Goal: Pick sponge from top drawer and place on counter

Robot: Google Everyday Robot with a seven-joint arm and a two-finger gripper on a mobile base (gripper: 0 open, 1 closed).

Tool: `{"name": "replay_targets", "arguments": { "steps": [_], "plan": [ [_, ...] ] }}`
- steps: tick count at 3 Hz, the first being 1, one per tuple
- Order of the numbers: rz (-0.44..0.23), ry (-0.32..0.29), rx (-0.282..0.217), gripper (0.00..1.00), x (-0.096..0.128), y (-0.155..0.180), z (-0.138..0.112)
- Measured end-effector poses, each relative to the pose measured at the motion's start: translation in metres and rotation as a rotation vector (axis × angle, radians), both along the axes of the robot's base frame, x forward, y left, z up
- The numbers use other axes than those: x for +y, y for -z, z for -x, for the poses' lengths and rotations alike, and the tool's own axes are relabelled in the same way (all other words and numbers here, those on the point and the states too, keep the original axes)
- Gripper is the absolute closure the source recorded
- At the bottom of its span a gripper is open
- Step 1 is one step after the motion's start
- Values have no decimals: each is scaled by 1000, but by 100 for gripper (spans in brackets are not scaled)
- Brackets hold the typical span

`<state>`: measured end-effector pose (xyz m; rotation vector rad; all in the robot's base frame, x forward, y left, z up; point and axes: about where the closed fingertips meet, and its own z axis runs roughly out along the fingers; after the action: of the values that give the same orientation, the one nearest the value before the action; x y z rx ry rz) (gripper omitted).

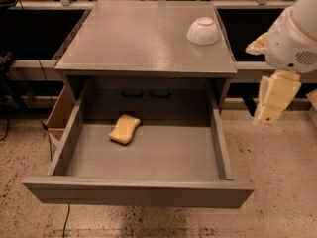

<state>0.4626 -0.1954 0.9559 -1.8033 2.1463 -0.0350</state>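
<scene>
Camera view, the only one:

- counter (143,38): grey top of the cabinet, slightly glossy. The only thing on it is a white bowl (203,30), upside down near the back-right corner.
- top drawer (138,193): pulled well out toward the camera, with the grey inner floor fully exposed. The flat front panel runs along the near edge.
- sponge (124,129): pale yellow with a wavy outline, lying flat on the drawer floor. It sits in the back-left part, close to the rear of the opening and apart from the left side wall. Its long axis is skewed diagonally. Nothing is touching it.
- Two dark slot-like shapes (146,92) show on the panel behind the drawer, just under the counter edge. Can't tell what they are.
- gripper (270,110): cream-yellow, hanging off the white arm housing (292,38) at the right edge of the frame. It is outside the cabinet, beyond the counter's right edge and the drawer's right wall. Height is well above the drawer opening. It points down and holds nothing. It is well apart from the sponge, and the right part of the drawer lies between them. It is spread fully open.
- A brown cardboard panel (62,114) leans against the left side of the cabinet, beside the drawer's left wall.
- The floor is speckled terrazzo (282,182). A thin cable (67,217) runs across it below the drawer's front-left corner.
</scene>
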Motion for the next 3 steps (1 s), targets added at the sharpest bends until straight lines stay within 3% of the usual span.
{"name": "replay_targets", "arguments": {
  "steps": [1,2,3],
  "plan": [
    [-50,-151,11,0,41,26,-34],
    [-90,-345,27,0,97,56,-62],
    [-133,-503,40,0,158,80,-74]
  ]
}}
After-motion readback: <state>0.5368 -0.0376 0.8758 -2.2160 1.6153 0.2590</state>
